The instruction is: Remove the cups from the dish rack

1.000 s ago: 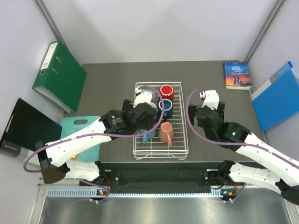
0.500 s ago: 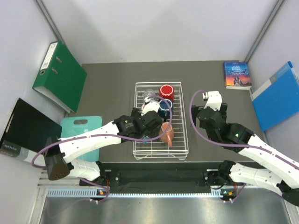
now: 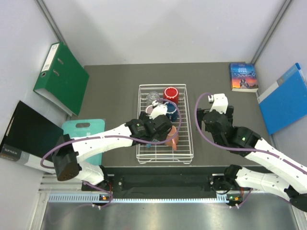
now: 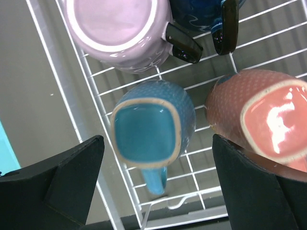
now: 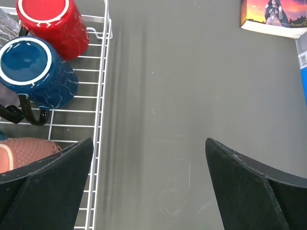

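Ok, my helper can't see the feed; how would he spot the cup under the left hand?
Find the white wire dish rack on the dark table. In its near half, left of the salmon-orange mug, sits the light blue ceramic mug. It alone is light blue, squarish end facing up.

Top view, upper right of the frame: the book (image 3: 243, 76) carries the title "JANE EYRE" in pale capitals across the top of its cover. This is the only legible text.

Top view, lower left: the black folder (image 3: 29, 132) bears one line of small white print near its lower left corner; too small to read.

Top view, upper left: the green binder (image 3: 61, 79) has a white spine label; its content cannot be resolved.

Right wrist view, right edge: the blue folder (image 5: 302, 57) shows a white printed label, cropped and illegible.
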`<state>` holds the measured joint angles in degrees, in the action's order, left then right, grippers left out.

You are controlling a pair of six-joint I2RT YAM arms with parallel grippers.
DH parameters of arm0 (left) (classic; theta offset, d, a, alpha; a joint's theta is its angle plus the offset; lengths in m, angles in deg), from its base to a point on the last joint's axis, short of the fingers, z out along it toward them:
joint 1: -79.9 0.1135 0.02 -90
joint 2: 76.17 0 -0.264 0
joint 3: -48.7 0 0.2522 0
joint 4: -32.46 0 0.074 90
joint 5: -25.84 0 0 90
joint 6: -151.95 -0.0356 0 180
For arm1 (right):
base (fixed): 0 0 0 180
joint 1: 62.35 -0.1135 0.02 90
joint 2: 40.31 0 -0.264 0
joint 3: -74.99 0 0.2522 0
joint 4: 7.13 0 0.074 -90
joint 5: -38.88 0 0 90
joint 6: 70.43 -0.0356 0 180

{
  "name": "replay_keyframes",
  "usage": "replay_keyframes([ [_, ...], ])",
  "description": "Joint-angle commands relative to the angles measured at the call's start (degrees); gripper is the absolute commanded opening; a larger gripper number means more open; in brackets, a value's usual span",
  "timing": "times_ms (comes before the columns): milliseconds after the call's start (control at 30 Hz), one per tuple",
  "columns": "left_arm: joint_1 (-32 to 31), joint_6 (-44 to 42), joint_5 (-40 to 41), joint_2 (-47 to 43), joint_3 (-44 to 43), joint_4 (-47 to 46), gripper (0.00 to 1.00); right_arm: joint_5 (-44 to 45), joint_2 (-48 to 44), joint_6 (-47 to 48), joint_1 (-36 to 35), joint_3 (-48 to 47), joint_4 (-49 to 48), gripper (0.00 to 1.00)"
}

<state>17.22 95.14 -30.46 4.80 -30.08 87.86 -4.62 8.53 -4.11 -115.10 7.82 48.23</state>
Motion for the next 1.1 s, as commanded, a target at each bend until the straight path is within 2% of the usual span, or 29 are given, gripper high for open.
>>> replay_keyframes([
  [0, 0.62, 1.79, 1.2, 2.26, 0.5, -4.12, 0.99, 0.7, -0.59, 0.65, -0.86, -2.14, -0.91, 1.0],
  [200, 2.64, 3.64, 1.46, 3.06, 1.99, -6.4, 0.97, 0.61, -0.85, 1.36, -0.86, -1.61, -1.17, 1.0],
  [467, 4.49, 3.64, 0.23, 3.32, 3.23, -6.76, 0.87, 0.52, -0.41, 2.24, -0.86, -0.73, -2.05, 1.0],
  [700, 4.58, 3.9, -1.09, 2.88, 4.98, -7.63, 0.63, 0.17, 0.29, 2.5, -0.86, -0.03, -3.28, 1.0],
  [733, 4.49, 3.9, -1.17, 2.7, 4.98, -7.63, 0.52, 0.08, 0.47, 2.5, -0.86, -0.03, -3.46, 1.0],
  [800, 4.58, 3.99, -1.44, 2.53, 5.07, -7.63, 0.38, 0.17, 0.82, 2.59, -0.86, 0.06, -3.72, 1.0],
  [833, 4.49, 3.99, -1.44, 2.35, 4.99, -7.63, 0.19, 0.08, 0.82, 2.68, -0.86, 0.06, -3.64, 0.99],
  [867, 4.49, 3.99, -1.44, 2.26, 5.07, -7.46, 0.07, 0.08, 0.99, 2.5, -0.77, -0.03, -3.81, 1.0],
  [900, 4.58, 4.07, -1.18, 2.18, 4.72, -6.85, 0.0, 0.08, 0.99, 2.5, -0.86, 0.06, -3.81, 1.0],
  [1067, 4.58, 3.2, -0.21, 0.42, 2.53, -4.74, 0.0, -0.09, 1.78, 2.32, -0.77, -0.12, -4.08, 0.99],
])
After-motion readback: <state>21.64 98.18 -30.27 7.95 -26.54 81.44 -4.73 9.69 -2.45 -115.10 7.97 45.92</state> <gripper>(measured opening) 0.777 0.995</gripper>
